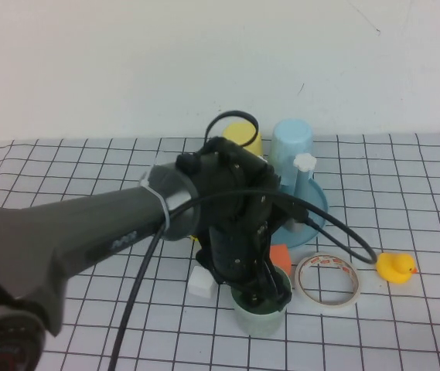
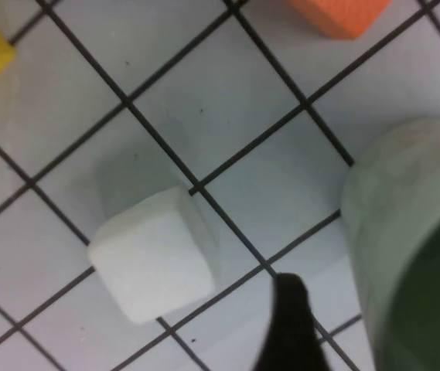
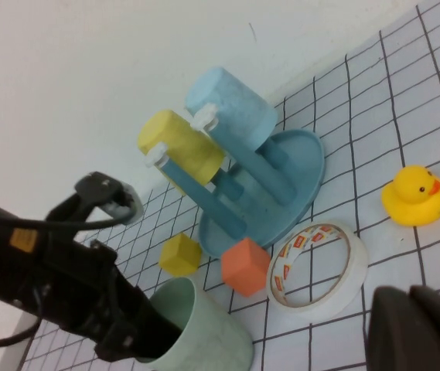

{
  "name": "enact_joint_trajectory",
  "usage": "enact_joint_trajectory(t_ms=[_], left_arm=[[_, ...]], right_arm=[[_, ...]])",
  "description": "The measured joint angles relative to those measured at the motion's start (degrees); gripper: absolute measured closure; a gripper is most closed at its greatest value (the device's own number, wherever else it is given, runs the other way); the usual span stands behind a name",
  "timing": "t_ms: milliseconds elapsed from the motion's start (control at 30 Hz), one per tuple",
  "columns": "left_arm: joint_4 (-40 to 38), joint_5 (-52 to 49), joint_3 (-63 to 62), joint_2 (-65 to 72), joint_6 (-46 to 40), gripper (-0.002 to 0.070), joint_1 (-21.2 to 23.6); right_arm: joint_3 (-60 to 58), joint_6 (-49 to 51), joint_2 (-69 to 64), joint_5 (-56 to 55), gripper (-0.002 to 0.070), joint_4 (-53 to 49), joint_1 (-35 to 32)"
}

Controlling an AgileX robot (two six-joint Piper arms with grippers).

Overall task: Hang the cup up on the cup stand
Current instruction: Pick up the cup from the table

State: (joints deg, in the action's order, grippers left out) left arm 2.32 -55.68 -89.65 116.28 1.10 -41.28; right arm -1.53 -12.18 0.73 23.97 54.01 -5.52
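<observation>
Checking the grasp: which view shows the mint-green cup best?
Right wrist view: the pale mint-green plastic cup shows rim and wall, left tool reaching inside. High view: partly hidden by the arm. Left wrist: only an edge. Right tool seen only in its own wrist view.

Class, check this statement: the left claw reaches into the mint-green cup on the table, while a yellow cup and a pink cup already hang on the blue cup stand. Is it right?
One detail is wrong. The second hung cup is light blue, not pink, as the right wrist view shows. The rest holds: the left claw reaches into the mint-green cup, and the yellow cup hangs on the cup stand. The right claw shows only in its own wrist view.
</observation>
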Motion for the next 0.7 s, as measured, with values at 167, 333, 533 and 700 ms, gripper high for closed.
enact_joint_trajectory(t_ms=[167, 333, 533, 700], left_arm=[[0.3, 0.4, 0.0, 1.9, 0.7, 0.0402, 0.0], [0.2, 1.6, -0.1, 2.3, 0.7, 0.0631, 0.0], [0.2, 2.2, -0.1, 0.5, 0.6, 0.0668, 1.0], [0.2, 2.1, -0.1, -6.0, -2.2, 0.0669, 1.2]], right_arm=[[0.0, -0.2, 0.0, 0.4, 0.0678, 0.1, 0.0], [0.0, -0.2, 0.0, 0.6, 0.0678, 0.2, 0.0], [0.0, -0.2, 0.0, 0.7, 0.0678, 0.2, 0.0], [0.0, -0.3, 0.0, 0.7, 0.0678, 0.2, 0.0]])
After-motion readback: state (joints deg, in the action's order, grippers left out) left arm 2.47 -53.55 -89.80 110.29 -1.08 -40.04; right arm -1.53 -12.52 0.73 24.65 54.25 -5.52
